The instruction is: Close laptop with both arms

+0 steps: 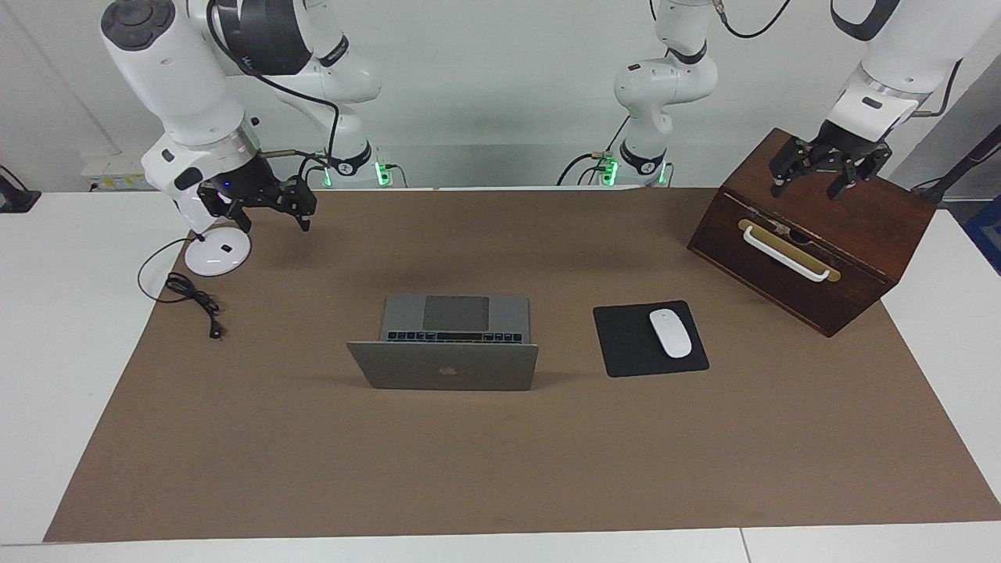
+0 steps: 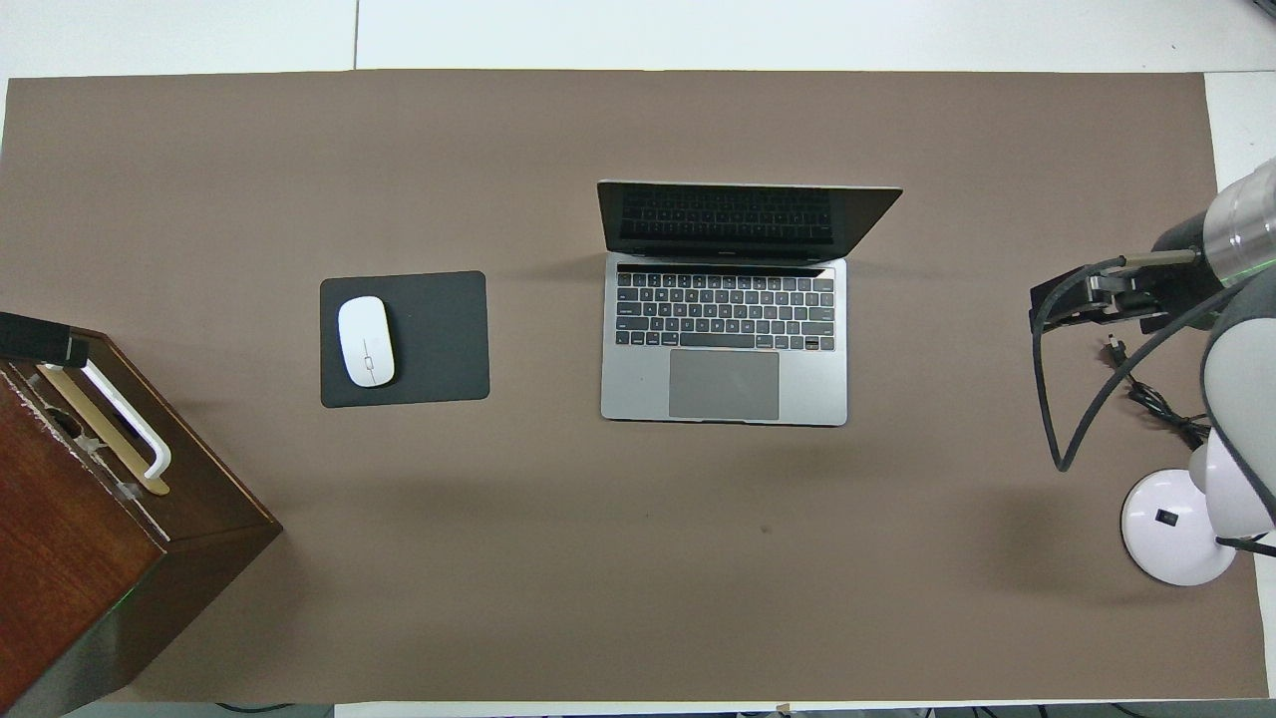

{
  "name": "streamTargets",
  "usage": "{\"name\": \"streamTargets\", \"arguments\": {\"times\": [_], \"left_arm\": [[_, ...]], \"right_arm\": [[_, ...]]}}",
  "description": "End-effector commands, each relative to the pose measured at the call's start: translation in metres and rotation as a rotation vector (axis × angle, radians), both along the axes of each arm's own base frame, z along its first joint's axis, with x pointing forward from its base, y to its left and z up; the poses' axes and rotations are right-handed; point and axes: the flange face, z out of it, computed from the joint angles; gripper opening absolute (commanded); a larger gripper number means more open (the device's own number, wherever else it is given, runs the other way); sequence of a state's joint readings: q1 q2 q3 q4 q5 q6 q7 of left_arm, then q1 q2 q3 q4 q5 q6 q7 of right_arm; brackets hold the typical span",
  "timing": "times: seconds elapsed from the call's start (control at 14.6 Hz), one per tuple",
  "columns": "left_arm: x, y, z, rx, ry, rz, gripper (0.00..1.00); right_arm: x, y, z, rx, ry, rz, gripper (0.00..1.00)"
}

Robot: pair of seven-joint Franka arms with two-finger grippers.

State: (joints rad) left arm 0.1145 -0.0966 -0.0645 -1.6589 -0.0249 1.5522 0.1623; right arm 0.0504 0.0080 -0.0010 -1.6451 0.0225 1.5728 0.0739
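Note:
The silver-grey laptop [image 1: 446,367] stands open in the middle of the brown mat, its lid with the dark apple logo upright. The overhead view shows its black keys and grey trackpad [image 2: 724,384]. My right gripper [image 1: 275,223] hangs open and empty in the air over the mat at the right arm's end, well away from the laptop; it also shows in the overhead view [image 2: 1072,304]. My left gripper [image 1: 809,188] hangs open and empty over the wooden box [image 1: 813,234] at the left arm's end. Only its black edge [image 2: 35,339] shows in the overhead view.
A white mouse [image 1: 670,333] lies on a black mouse pad [image 1: 626,344] beside the laptop, toward the left arm's end. The dark wooden box has a white handle [image 1: 784,254]. A round white lamp base [image 1: 217,252] and a black cable [image 1: 195,301] lie under the right gripper.

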Motion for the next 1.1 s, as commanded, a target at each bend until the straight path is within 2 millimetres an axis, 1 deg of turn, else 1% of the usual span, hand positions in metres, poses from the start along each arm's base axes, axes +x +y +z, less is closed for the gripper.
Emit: {"name": "streamTargets", "arguments": {"times": [0.0,0.48,0.55,0.69,0.82,1.03], "left_arm": [[0.005,0.001,0.004,-0.007,-0.009,0.012,1.0],[0.002,0.001,0.003,-0.004,0.0,0.003,1.0],[0.001,0.001,0.004,-0.004,0.0,0.003,1.0],[-0.001,0.0,0.004,-0.002,-0.002,0.008,1.0],[-0.002,-0.002,0.004,-0.002,0.002,0.003,1.0],[-0.007,0.004,0.001,0.005,0.013,0.012,1.0]], "right_arm": [[-0.001,0.0,0.003,0.022,0.0,0.001,1.0],[-0.004,0.001,0.004,0.024,0.0,0.003,1.0],[-0.004,0.002,0.003,0.025,0.001,0.003,1.0],[-0.005,0.013,0.003,0.025,0.001,0.023,1.0],[-0.006,0.011,0.002,0.028,0.004,0.029,1.0],[-0.008,0.013,0.004,0.028,0.001,0.03,1.0]]}}
